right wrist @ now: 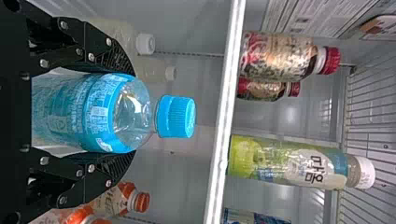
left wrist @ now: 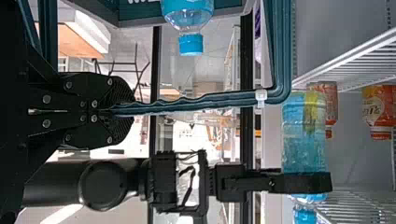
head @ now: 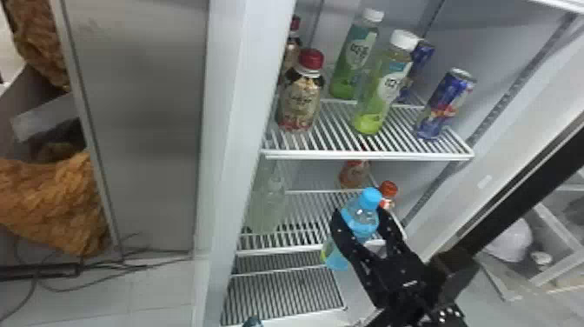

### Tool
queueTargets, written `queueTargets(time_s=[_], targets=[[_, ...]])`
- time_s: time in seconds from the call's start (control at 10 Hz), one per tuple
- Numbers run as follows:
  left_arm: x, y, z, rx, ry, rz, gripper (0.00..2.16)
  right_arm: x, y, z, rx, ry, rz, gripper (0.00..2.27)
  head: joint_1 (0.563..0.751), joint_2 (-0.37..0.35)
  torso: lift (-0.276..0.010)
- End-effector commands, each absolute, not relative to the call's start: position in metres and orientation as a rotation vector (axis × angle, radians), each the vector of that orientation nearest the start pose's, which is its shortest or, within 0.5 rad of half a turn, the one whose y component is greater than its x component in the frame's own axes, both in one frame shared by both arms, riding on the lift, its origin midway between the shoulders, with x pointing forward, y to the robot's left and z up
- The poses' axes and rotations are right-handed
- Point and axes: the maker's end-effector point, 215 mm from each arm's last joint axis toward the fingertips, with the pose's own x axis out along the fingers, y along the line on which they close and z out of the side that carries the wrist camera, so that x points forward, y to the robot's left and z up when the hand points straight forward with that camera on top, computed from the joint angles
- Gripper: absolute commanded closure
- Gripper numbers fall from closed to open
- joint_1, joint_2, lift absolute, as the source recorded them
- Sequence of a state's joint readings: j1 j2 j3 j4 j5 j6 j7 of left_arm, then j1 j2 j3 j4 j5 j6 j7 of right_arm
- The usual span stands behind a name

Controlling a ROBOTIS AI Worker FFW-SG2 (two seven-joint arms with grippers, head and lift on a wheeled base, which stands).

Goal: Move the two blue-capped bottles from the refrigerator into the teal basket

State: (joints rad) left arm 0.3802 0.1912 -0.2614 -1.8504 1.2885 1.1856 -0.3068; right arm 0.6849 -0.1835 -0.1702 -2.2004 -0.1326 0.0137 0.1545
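Nearest in the head view: right end effector (head: 360,214), clamped around a blue-capped bottle (head: 358,224) by the front right corner of the middle shelf (head: 280,251). Could catch on that edge, or topple the orange-capped bottle (head: 388,191) close by, if swung sideways too early. Overhead, on the upper shelf (head: 369,155), green drinks bottles (head: 378,93); off left, orange-brown cloth (head: 48,200) above pale floor tiles (head: 160,289).

Closest in the left wrist view: left end effector (left wrist: 128,109), pinched onto the handle (left wrist: 210,101) of the teal basket (left wrist: 135,21). Upright inside, another blue-capped bottle (left wrist: 190,44). Might tip if bumped by a hasty lowering. Beyond, a bright room.

Foremost in the right wrist view: same bottle, gripped below the cap. Might slip if squeezed off-centre. Behind, grey refrigerator wall (right wrist: 182,177).
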Motion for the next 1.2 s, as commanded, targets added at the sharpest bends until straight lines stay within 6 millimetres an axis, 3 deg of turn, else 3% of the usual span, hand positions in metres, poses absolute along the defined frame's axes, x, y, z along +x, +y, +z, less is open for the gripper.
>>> queueTargets(time_s=[0.0, 0.6, 0.9, 1.1], targets=[[0.177, -0.092, -0.415, -1.178, 1.206, -1.115, 1.14, 0.379, -0.27, -0.316, -0.072, 0.096, 0.156, 0.59, 0.695, -0.35, -0.14], [0.176, -0.092, -0.414, -1.175, 1.208, -1.119, 1.14, 0.316, -0.219, -0.333, 0.063, 0.335, 0.324, 0.61, 0.695, -0.35, -0.14], [0.175, -0.092, -0.416, -1.175, 1.211, -1.116, 1.14, 0.304, -0.202, -0.326, 0.098, 0.369, 0.366, 0.63, 0.695, -0.35, -0.14], [0.176, -0.092, -0.415, -1.174, 1.209, -1.118, 1.14, 0.293, -0.183, -0.337, 0.148, 0.435, 0.407, 0.64, 0.695, -0.35, -0.14]])
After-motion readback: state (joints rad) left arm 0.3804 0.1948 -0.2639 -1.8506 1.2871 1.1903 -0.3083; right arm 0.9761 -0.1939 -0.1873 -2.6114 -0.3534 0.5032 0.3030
